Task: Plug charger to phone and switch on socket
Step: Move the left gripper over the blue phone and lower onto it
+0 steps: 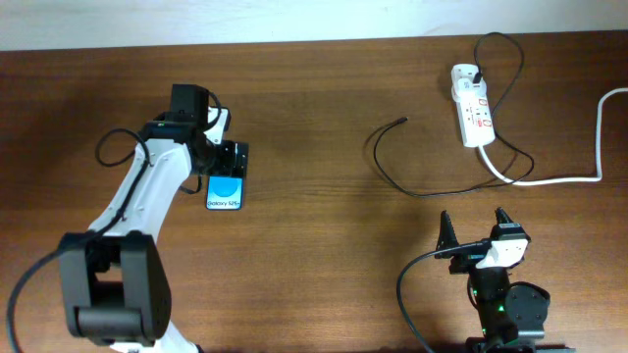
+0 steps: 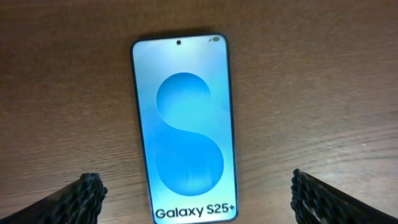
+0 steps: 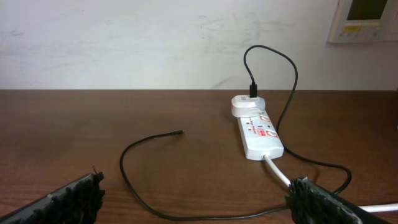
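Note:
The phone (image 1: 225,189) lies flat on the wooden table at the left, its blue screen (image 2: 186,130) facing up with the "Galaxy S25+" text towards my wrist. My left gripper (image 1: 222,157) hovers over it, open, one finger on each side of the phone's lower end (image 2: 198,190), not touching it. The charger, a thin black cable (image 1: 379,162), curls on the table with its free plug tip (image 1: 402,120) (image 3: 179,132) lying loose. Its other end enters a white adapter on the socket (image 1: 472,118) (image 3: 260,134). My right gripper (image 1: 474,227) (image 3: 199,190) stands open and empty, short of the cable loop.
A thick white cord (image 1: 559,179) (image 3: 278,171) runs from the socket towards the right table edge. A pale wall (image 3: 124,43) rises behind the table's far edge, with a white panel (image 3: 367,18) mounted on it at the top right.

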Robot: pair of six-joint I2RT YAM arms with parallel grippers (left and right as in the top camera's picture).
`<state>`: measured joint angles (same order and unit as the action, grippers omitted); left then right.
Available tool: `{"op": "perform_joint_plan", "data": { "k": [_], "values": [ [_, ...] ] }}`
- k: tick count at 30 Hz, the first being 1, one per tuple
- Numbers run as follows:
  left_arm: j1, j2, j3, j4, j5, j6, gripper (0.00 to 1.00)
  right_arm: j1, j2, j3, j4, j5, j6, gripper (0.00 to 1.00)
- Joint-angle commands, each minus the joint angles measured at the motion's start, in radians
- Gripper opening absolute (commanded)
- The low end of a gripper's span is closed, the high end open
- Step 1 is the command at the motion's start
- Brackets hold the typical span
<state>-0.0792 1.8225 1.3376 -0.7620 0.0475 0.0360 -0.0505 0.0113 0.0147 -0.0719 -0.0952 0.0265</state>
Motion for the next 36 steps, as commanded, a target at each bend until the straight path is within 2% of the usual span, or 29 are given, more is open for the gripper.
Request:
{"op": "perform_joint_plan", "data": {
  "k": [1, 14, 20, 27, 36],
  "values": [
    [0.001, 0.05, 0.022, 0.013, -0.016, -0.029, 0.99, 0.003, -0.006, -0.009, 0.001, 0.003, 0.008, 0.98],
    [0.001, 0.151, 0.022, 0.066, -0.023, -0.028, 0.99, 0.004, -0.006, -0.009, 0.001, 0.003, 0.008, 0.98],
    [0.001, 0.179, 0.022, 0.07, -0.097, -0.029, 0.99, 0.003, -0.006, -0.009, 0.001, 0.003, 0.008, 0.98],
    [0.001, 0.179, 0.022, 0.073, -0.095, -0.029, 0.99, 0.003, -0.006, -0.009, 0.001, 0.003, 0.008, 0.98],
    [0.0, 0.179, 0.022, 0.072, -0.013, -0.029, 0.99, 0.003, -0.006, -0.009, 0.001, 0.003, 0.008, 0.98]
  ]
}}
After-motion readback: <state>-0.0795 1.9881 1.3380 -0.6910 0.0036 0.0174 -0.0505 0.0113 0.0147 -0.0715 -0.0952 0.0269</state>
